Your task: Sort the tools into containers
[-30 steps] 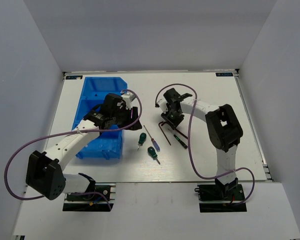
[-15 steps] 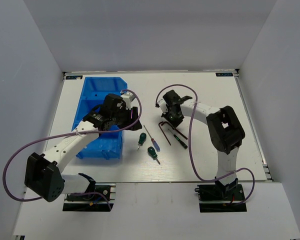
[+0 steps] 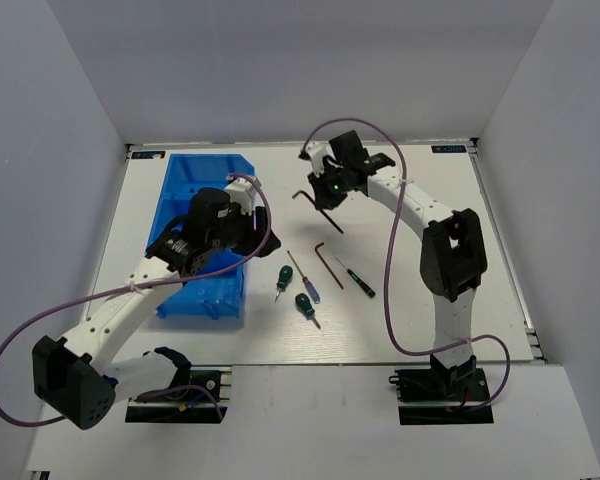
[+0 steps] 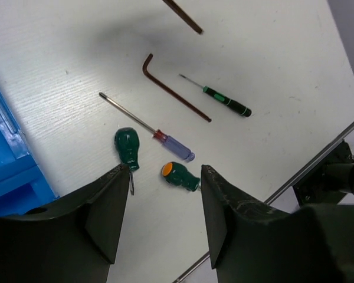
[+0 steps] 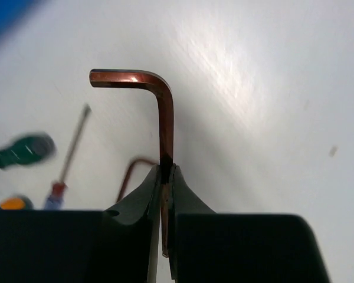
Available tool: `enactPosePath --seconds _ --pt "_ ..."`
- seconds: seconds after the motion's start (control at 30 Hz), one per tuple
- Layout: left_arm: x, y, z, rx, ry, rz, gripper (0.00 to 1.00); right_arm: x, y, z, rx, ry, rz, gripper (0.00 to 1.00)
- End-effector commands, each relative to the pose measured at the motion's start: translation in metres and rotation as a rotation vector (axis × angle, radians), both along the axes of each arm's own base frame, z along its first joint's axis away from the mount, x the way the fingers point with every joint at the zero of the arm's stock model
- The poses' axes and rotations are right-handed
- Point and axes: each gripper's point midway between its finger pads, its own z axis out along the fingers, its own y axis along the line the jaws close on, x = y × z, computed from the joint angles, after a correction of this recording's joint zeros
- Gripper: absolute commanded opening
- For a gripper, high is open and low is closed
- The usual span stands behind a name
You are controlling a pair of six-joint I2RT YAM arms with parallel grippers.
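My right gripper (image 3: 327, 193) is shut on a reddish-brown bent hex key (image 3: 315, 211) and holds it above the table, right of the blue bin (image 3: 195, 180). The wrist view shows the key (image 5: 164, 118) pinched between the closed jaws (image 5: 165, 177). My left gripper (image 3: 236, 232) is open and empty over the bin's right edge. On the table lie the second hex key (image 3: 327, 262), the blue-handled screwdriver (image 3: 304, 279), the black-green screwdriver (image 3: 358, 279) and two stubby green screwdrivers (image 3: 283, 277) (image 3: 305, 305). The left wrist view shows them below its open gripper (image 4: 164, 203).
Purple cables loop from both arms over the table. The bin's edge shows in the left wrist view (image 4: 6, 171). The table's near edge and a metal rail (image 4: 295, 177) lie just past the screwdrivers. White walls close in the table.
My right gripper has lifted one hex key off the table and carried it up and toward the far left. The left arm has shifted slightly back over the bin.
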Motion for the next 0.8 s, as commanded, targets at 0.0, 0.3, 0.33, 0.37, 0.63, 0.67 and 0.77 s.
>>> enactPosePath --seconds 0.0,0.3,0.33,0.37,0.63,0.67,0.77 --pt "0.002 0.003 0.033 -0.06 -0.12 0.027 0.62 0.032 0.057 0.064 0.257 -0.137 0.106 0.0" --pt "0.005 0.031 0.106 -0.143 -0.378 0.158 0.62 0.111 0.15 0.13 0.632 -0.437 0.205 0.0" --pt "0.004 0.035 0.114 -0.147 -0.411 0.171 0.62 0.115 0.155 0.131 0.652 -0.453 0.208 0.0" --pt "0.004 0.042 0.121 -0.155 -0.441 0.202 0.62 0.125 0.168 0.122 0.68 -0.491 0.213 0.0" --pt "0.004 0.05 0.132 -0.129 -0.464 0.226 0.62 0.125 0.219 0.14 0.744 -0.766 0.306 0.0" --pt "0.007 0.051 0.129 -0.121 -0.458 0.236 0.62 0.121 0.226 0.141 0.751 -0.773 0.316 0.0" --pt "0.009 0.048 0.125 -0.099 -0.452 0.212 0.62 0.116 0.237 0.147 0.777 -0.809 0.314 0.0"
